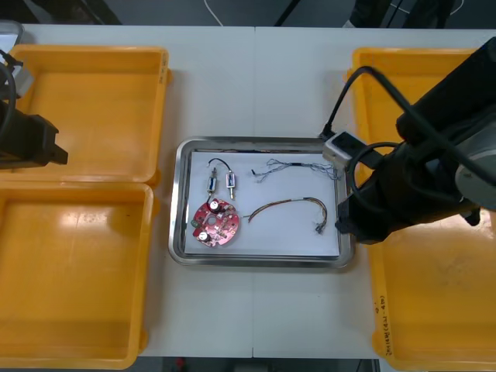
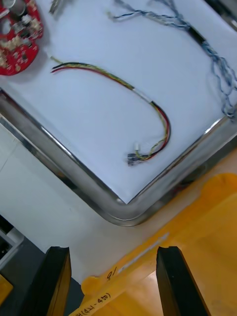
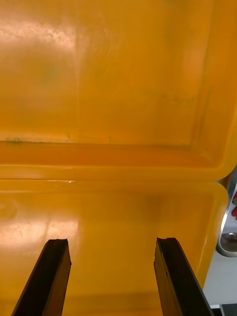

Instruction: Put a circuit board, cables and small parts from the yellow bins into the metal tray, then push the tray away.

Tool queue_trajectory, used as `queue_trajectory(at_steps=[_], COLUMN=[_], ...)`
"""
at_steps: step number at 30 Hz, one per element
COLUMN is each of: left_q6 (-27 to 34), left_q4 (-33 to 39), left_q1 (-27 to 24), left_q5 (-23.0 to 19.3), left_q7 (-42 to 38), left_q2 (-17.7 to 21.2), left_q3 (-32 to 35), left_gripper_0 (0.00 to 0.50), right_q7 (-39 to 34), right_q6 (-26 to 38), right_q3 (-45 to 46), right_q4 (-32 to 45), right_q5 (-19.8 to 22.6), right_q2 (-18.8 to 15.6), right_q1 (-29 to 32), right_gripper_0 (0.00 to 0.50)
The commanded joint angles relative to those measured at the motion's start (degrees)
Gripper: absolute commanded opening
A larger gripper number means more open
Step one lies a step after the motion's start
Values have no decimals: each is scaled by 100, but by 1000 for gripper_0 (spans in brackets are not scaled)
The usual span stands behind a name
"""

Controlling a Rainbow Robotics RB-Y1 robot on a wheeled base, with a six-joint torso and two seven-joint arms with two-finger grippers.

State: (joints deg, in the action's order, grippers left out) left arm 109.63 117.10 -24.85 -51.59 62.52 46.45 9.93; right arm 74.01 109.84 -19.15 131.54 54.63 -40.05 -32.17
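The metal tray (image 1: pixel 260 262), white inside, lies mid-table. In it are a round red circuit board (image 1: pixel 215 222), two small metal parts (image 1: pixel 221 183) joined by a black cable, a twisted blue and white cable (image 1: pixel 298 166) and a red and yellow cable (image 1: pixel 288 206). My right gripper (image 2: pixel 113 281) is open and holds nothing. It hovers over the rim of a yellow bin (image 2: pixel 197 232), just outside the tray's near right corner (image 2: pixel 118 210). The red and yellow cable (image 2: pixel 118 81) lies ahead of its fingers. My left gripper (image 3: pixel 111 276) is open over the left bins.
Two yellow bins (image 1: pixel 85 108) (image 1: pixel 70 271) stand left of the tray and two more (image 1: pixel 387 85) (image 1: pixel 434 310) stand right of it. My right arm (image 1: pixel 418 178) covers part of the right bins. My left arm (image 1: pixel 31 143) sits at the left edge.
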Motion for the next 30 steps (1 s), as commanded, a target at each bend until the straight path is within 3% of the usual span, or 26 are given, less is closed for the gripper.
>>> queue_trajectory(at_steps=[1,7,15,22,30], left_q6=[37,37,37,37,37], left_q4=[296,472,630,718,823], left_q1=[297,517,815,956,1114], left_q5=[-53,-89,-220,-256,-317], left_q7=[296,357,445,480,516], left_q2=[294,364,391,399,417], left_q3=[247,361,563,616,660], left_gripper_0=[500,500,500,500,500], right_q7=[-63,104,324,500,684], right_q6=[16,16,-15,-490,-1140], right_q3=[-809,-1565,-2312,-2769,-3218], right_q4=[-41,-445,-885,-911,-920], right_q5=[-58,-84,-392,-647,-735], right_q2=[-170,-29,419,647,577], right_q1=[-598,-1081,-1485,-1652,-1688], right_gripper_0=[500,500,500,500,500])
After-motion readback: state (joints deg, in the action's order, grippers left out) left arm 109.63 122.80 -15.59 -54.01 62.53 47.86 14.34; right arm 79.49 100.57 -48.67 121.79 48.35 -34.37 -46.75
